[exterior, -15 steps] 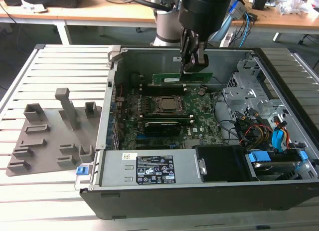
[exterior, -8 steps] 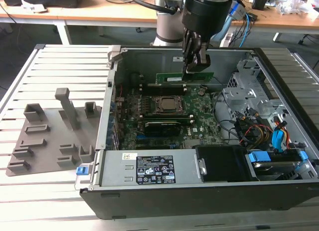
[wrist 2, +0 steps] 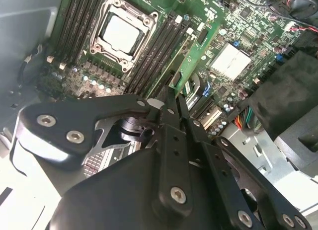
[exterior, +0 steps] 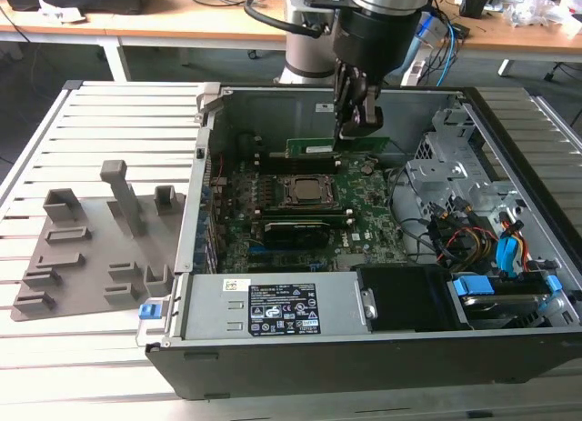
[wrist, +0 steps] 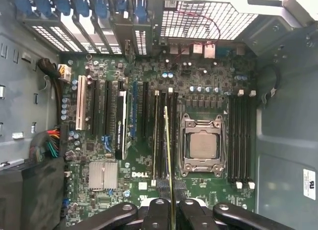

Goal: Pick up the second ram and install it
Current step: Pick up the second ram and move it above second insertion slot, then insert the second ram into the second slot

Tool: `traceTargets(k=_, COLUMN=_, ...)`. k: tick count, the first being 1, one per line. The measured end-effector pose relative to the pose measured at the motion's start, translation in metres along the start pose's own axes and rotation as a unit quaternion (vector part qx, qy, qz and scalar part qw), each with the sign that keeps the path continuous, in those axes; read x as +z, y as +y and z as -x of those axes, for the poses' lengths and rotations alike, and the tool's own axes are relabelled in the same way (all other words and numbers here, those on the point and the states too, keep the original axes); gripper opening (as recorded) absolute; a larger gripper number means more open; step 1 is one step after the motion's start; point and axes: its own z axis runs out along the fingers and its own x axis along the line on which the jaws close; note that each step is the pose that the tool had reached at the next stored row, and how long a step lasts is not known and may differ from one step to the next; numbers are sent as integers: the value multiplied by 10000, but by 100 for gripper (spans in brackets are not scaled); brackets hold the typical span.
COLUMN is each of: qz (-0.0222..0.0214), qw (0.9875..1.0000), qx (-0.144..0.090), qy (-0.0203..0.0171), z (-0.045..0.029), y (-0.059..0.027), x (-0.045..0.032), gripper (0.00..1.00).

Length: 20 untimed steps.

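Observation:
My gripper is shut on the second ram, a narrow green stick with a white label. It is held on its long edge inside the open computer case. In the first wrist view the ram shows edge-on between the fingers. It is in the air above the black memory slots beside the processor socket, on the large green motherboard. Its lower edge does not touch a slot.
A silver-grey power supply runs along the case's near side. A drive cage and loose cables fill the exterior view's right. A grey fixture tray lies on the slatted table at the exterior view's left.

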Motion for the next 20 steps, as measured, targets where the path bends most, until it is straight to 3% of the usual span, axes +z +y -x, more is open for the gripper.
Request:
traceTargets(k=4, qz=0, qw=10000, qx=0, qy=1, z=-1, y=-3, x=42, gripper=14)
traceTargets(k=20, qz=0, qw=10000, qx=15, qy=-1, z=-1, y=-3, x=45, gripper=14)
